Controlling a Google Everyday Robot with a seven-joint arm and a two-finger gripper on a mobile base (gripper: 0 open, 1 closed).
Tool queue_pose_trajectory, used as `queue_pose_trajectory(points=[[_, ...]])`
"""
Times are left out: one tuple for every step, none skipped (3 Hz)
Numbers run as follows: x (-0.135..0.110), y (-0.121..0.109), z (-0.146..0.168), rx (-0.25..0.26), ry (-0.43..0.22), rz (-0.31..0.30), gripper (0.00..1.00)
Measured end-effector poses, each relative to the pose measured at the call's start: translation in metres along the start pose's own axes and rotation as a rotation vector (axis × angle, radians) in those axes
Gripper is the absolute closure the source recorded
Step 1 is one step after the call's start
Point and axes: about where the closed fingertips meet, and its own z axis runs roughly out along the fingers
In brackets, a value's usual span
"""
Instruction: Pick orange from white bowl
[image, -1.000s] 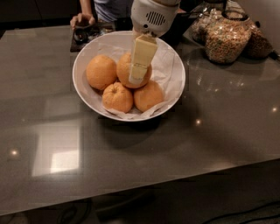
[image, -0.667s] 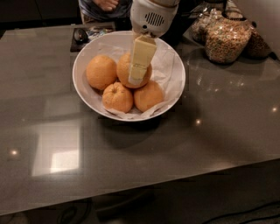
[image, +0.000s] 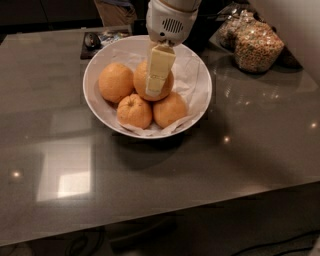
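The white bowl stands on the dark table, lined with crinkled white paper and holding several oranges. My gripper reaches down from above into the bowl's middle. Its cream part lies across the front of the large back-centre orange, which it partly hides. Another orange lies to the left, and two more lie in front: one with a puckered stem dimple and one to its right. I cannot tell for sure which of them is the largest.
The grey glossy table has its front edge near the bottom of the view. Jars of cereal stand at the back right. A dark mat with small items lies behind the bowl. A person stands at the far edge.
The gripper and the oranges have barely moved. The person behind the table has shifted.
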Motion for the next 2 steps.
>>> queue_pose_trajectory(points=[[0.0024,-0.0015,0.0065,-0.016,0.003,0.002,0.26],[0.0048,-0.0019,0.0144,-0.037,0.007,0.005,0.25]])
